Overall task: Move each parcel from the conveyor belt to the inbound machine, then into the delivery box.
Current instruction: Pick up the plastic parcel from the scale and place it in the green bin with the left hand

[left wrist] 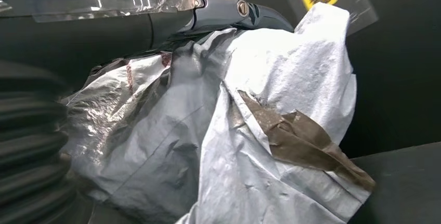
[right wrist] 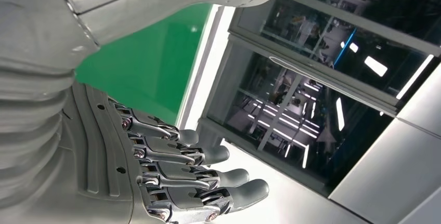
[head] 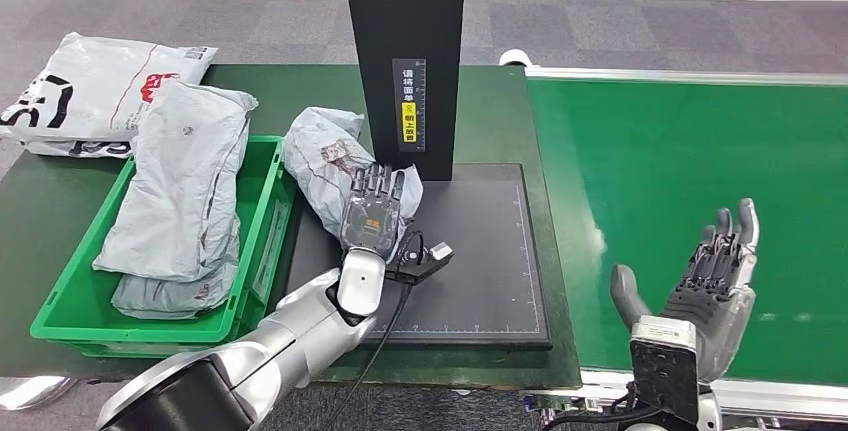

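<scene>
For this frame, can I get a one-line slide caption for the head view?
Left hand on a grey parcel beside the scanner post.

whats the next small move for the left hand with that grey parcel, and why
Probably lift and carry it toward the green crate. The left hand grips the crumpled grey parcel at the edge of the black scanner plate, right beside the crate, where two parcels already lie. The right hand hovers open over the bare conveyor belt.
</scene>
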